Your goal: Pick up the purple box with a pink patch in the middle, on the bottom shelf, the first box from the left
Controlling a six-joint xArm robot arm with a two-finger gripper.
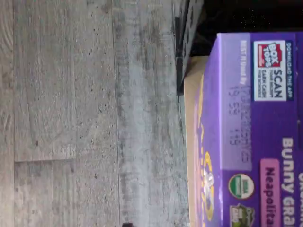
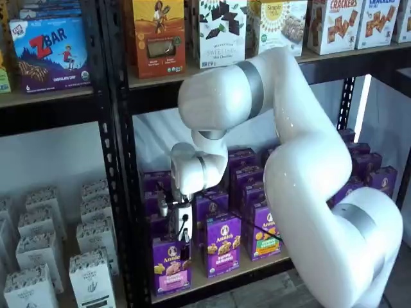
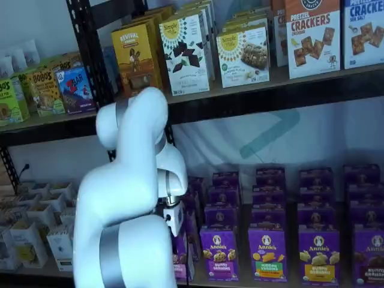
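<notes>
The purple box (image 2: 171, 264) stands upright at the lower centre of the frame, at the front of the bottom shelf (image 2: 221, 279), leftmost of the front row. In the other fixed view only a sliver of it (image 3: 180, 259) shows at the bottom, mostly hidden behind the arm.

The pincer (image 2: 184, 232) hangs from the wrist at the box, its dark fingers reaching down past the box's top edge. The fingers are seen side-on, so no gap can be made out; by its spread the pincer is taken to be fully apart, and nothing is held in it.

In the wrist view the box top (image 1: 255, 94) is seen close up, with a pink "Neapolitan" label and a Box Tops mark, the grey floor (image 1: 94, 118) lying beyond the shelf's front edge.

The deciding relation: the box stands level with the pincer's fingers, its long axis vertical. No further descent is judged to be needed before closing.
</notes>
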